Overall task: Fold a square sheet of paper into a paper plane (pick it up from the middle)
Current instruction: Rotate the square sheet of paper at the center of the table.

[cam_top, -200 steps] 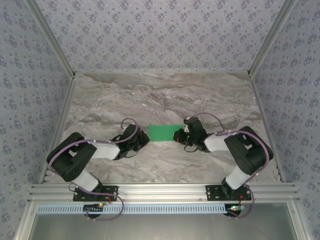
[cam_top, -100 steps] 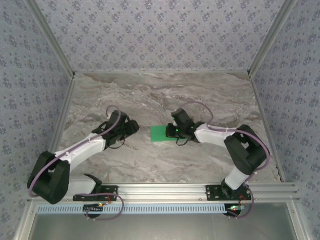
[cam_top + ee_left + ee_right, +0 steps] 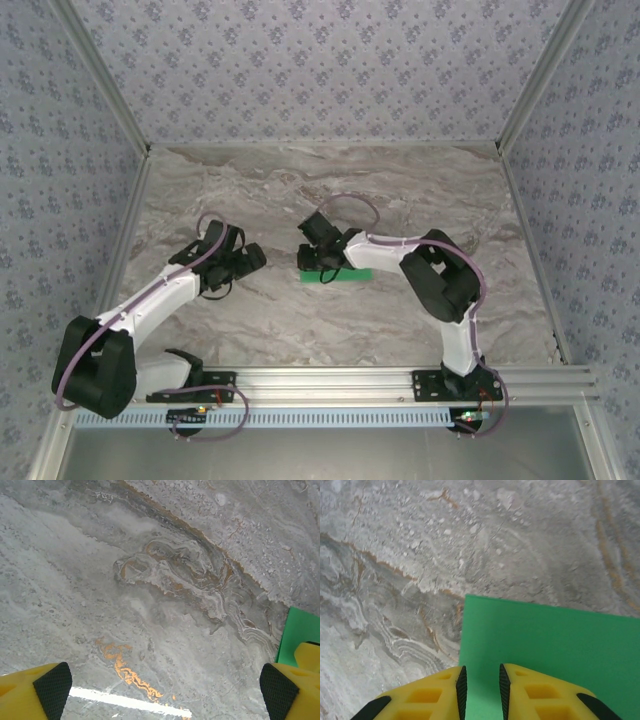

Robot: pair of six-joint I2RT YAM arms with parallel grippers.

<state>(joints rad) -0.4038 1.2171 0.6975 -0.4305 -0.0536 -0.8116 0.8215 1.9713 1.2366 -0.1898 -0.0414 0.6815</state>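
The green sheet of paper lies flat on the marble table as a folded rectangular strip. My right gripper hovers over its left end. In the right wrist view the yellow fingers stand a narrow gap apart above the paper, with green showing between the pads and nothing gripped. My left gripper sits to the left of the sheet, apart from it. Its black-padded fingertips are spread wide over bare marble, and a corner of the paper shows at the right edge.
Patterned walls and metal rails enclose the table on the left, right and back. An aluminium frame runs along the near edge by the arm bases. Bare marble lies behind and in front of the sheet.
The left gripper let go, opened wide and drew back to the left. The right gripper slid left across the paper to its left end, and its jaws parted slightly. The sheet is the same size, its back part hidden by the right arm.
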